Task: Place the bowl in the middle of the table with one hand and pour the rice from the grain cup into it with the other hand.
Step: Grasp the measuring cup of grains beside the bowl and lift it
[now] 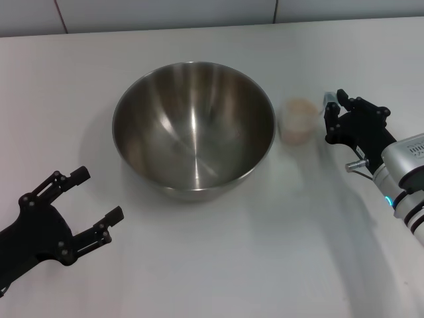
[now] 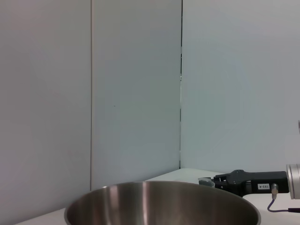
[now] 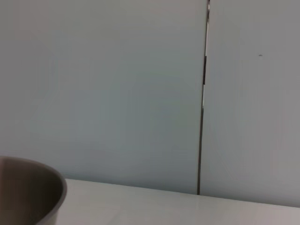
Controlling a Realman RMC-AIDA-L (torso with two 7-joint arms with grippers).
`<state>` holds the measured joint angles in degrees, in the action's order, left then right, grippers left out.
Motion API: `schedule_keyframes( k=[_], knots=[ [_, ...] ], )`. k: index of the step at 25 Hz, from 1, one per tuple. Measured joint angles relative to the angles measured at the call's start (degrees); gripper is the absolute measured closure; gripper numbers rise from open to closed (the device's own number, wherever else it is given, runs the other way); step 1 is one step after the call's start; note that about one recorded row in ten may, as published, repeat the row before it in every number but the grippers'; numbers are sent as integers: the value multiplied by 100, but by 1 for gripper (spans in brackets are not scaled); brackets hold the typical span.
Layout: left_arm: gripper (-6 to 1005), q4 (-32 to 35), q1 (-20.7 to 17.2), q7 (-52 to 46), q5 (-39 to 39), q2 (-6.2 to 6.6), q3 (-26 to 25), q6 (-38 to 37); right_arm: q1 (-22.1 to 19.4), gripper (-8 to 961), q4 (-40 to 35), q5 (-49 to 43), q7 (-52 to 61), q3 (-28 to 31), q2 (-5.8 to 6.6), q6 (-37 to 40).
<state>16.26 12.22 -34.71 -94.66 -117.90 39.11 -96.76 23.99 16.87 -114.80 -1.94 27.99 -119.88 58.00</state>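
White tabletop [image 1: 218,265] filled the head view, with pale wall panels [image 1: 165,13] along its far edge. Bowl [image 1: 193,129]: stood upright near the middle of the table, slightly toward the far edge, its shiny inside holding nothing. Grain cup [image 1: 297,119]: stood upright just beside the bowl on the side toward the table's right edge, not touching it, with pale rice [image 1: 298,106] visible inside. Right gripper [image 1: 333,114]: lay just beyond the cup toward the right edge, fingers partly open and grasping nothing, close to the cup but apart from it. Left gripper [image 1: 98,202]: hovered over the near left corner of the table, fingers wide apart and grasping nothing, clear of the bowl. Left wrist view: showed the bowl's rim [image 2: 161,187] with the right gripper behind it.
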Motion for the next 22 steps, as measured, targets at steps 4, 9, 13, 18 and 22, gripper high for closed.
schedule_keyframes(
  k=[4, 9, 13, 18, 22],
  knots=[
    [130, 0, 0, 0, 0, -3, 0, 0, -8, 785, 0, 7, 7, 41, 0, 0],
    [129, -1, 0, 0, 0, -5, 0, 0, -9, 907, 6, 11, 22, 56, 0, 0],
    [129, -28, -2, 0, 0, -5, 0, 0, -25, 924, 12, 10, 23, 57, 0, 22],
    [129, -40, -40, 19, -8, -5, 0, 0, -71, 925, 51, 10, 88, 57, 0, 239],
    [129, -49, -49, 79, -24, -5, 0, 0, -121, 925, 122, 8, 158, 58, 31, 780]
  ],
)
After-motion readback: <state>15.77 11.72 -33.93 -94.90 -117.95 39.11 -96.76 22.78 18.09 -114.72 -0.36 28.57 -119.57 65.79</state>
